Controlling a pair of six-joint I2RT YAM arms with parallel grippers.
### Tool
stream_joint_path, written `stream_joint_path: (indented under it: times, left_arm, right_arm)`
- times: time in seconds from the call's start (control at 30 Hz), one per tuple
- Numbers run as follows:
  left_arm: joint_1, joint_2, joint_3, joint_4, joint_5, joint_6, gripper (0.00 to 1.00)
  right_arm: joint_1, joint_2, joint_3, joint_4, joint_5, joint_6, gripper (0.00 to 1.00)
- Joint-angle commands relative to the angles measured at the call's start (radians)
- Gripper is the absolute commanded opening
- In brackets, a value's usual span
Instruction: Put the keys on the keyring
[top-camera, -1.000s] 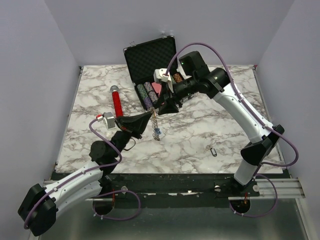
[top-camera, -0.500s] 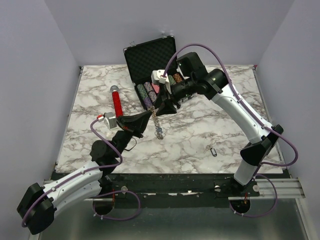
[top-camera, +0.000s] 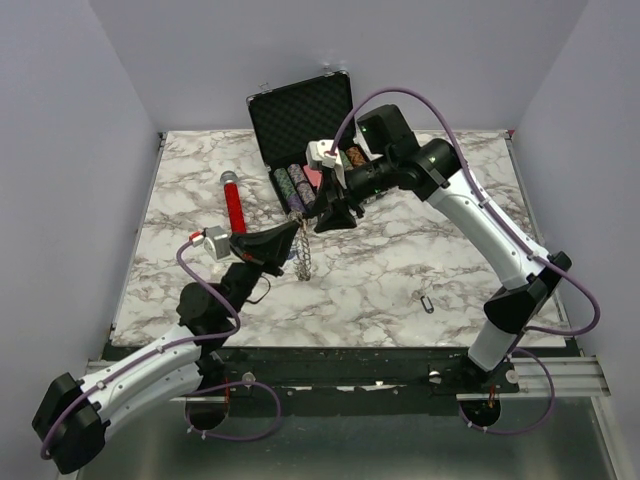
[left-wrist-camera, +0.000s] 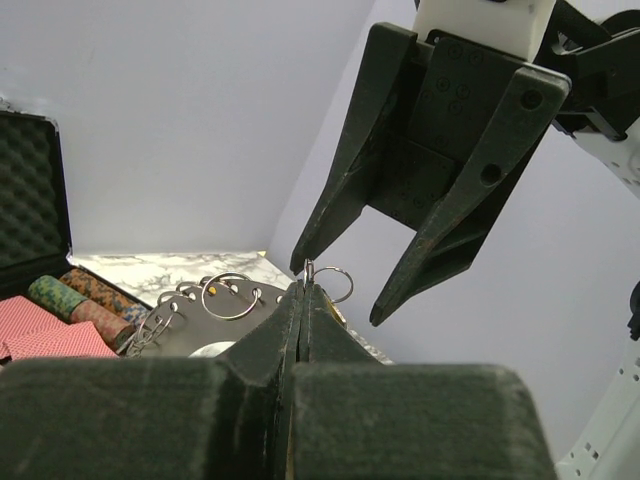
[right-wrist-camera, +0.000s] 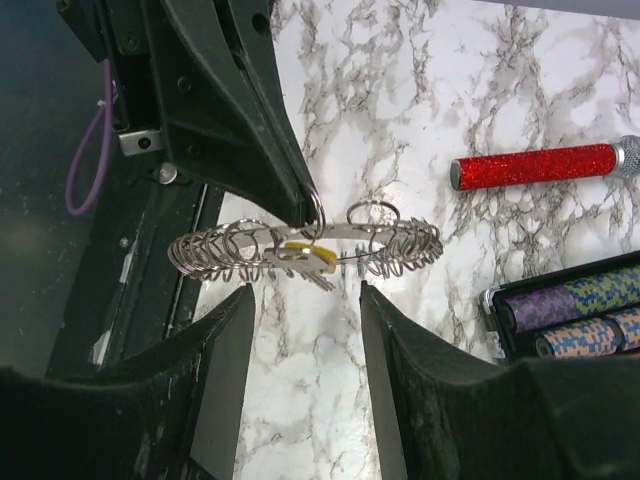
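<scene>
My left gripper (top-camera: 297, 231) is shut on the rim of the keyring (right-wrist-camera: 300, 243), pinching it at one of its small split rings. The keyring (top-camera: 302, 256) is a flat silver ring fringed with many little wire rings, and it hangs above the table. A key with a yellow tag (right-wrist-camera: 308, 256) dangles from it. My right gripper (right-wrist-camera: 305, 292) is open, its fingers to either side of the yellow-tagged key and just short of the keyring. In the left wrist view its dark fingers (left-wrist-camera: 450, 220) stand over my shut left gripper (left-wrist-camera: 303, 292). Another key with a black tag (top-camera: 427, 302) lies on the marble at the right front.
An open black foam-lined case (top-camera: 300, 115) stands at the back, with poker chips (top-camera: 294, 185) and cards inside. A red glitter tube (top-camera: 235, 205) lies left of it on the marble table (top-camera: 420, 250).
The left gripper and the hanging keyring have shifted a little to the left. The right gripper has stayed open close above them, drifting only slightly.
</scene>
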Motion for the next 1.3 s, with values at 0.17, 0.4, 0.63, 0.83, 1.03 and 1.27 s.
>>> stream_joint_path:
  times: [0.17, 0.4, 0.63, 0.83, 1.03, 1.27]
  left_arm:
    - [-0.004, -0.127, -0.044, -0.034, -0.004, 0.023, 0.00]
    - [-0.004, -0.158, -0.055, -0.043, 0.074, 0.065, 0.00]
    - [-0.006, -0.198, -0.055, -0.094, 0.168, 0.114, 0.00]
    - [-0.006, -0.221, -0.058, -0.116, 0.217, 0.143, 0.00]
    - [-0.004, -0.218, -0.047, -0.117, 0.249, 0.170, 0.00]
    - [-0.004, -0.204, -0.027, -0.132, 0.290, 0.200, 0.00]
  right_arm:
    - [0.006, -0.060, -0.023, -0.043, -0.019, -0.038, 0.56]
    - [0.007, -0.054, -0.030, -0.018, -0.110, 0.022, 0.56]
    - [-0.023, -0.055, -0.030, 0.028, -0.156, 0.112, 0.56]
    - [-0.063, -0.061, -0.049, 0.083, -0.231, 0.196, 0.56]
    - [-0.070, -0.070, -0.088, 0.140, -0.257, 0.275, 0.54]
    - [-0.077, -0.075, -0.121, 0.198, -0.279, 0.356, 0.52]
